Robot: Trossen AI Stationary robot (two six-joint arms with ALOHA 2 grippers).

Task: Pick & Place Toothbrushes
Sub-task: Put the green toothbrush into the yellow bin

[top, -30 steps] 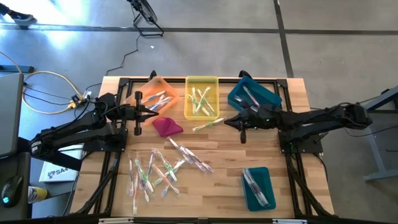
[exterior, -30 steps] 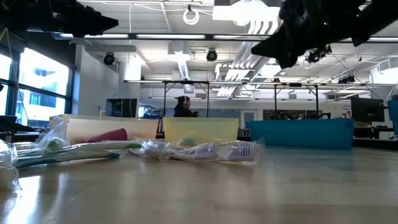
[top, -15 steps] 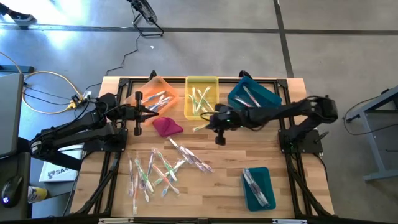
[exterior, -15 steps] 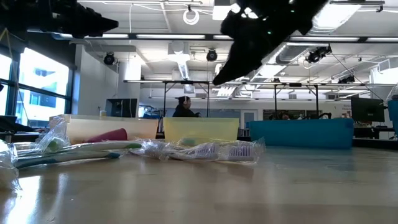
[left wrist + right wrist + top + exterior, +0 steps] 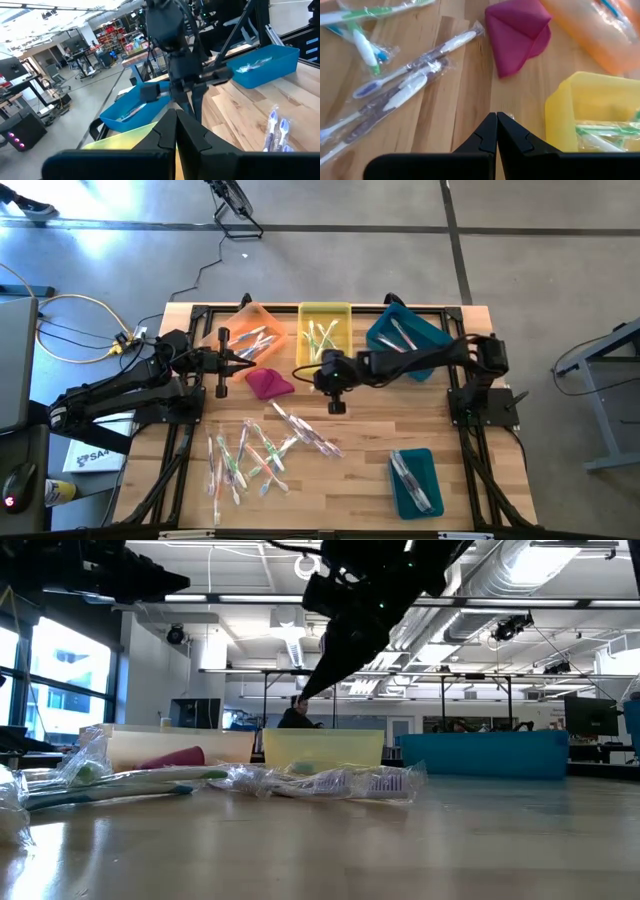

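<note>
Left pincer: fingers together, holding nothing, hovering over the table just left of the magenta cloth and near the orange bin.

Right pincer: fingers together, empty, reaching leftward across the table to a spot just in front of the yellow bin, to the right of the magenta cloth. In its wrist view the closed tips sit above the end of a wrapped toothbrush between the cloth and the yellow bin's corner.

Toothbrushes: the main scatter of wrapped toothbrushes lies on the near left part of the table, with a second wrapped group toward the middle. Further toothbrushes lie inside the orange bin, the yellow bin, the far teal bin and the near right teal bin. In the low view the wrapped brushes lie flat on the wood in front of the bins.

A person shows in the room well beyond the table.
</note>
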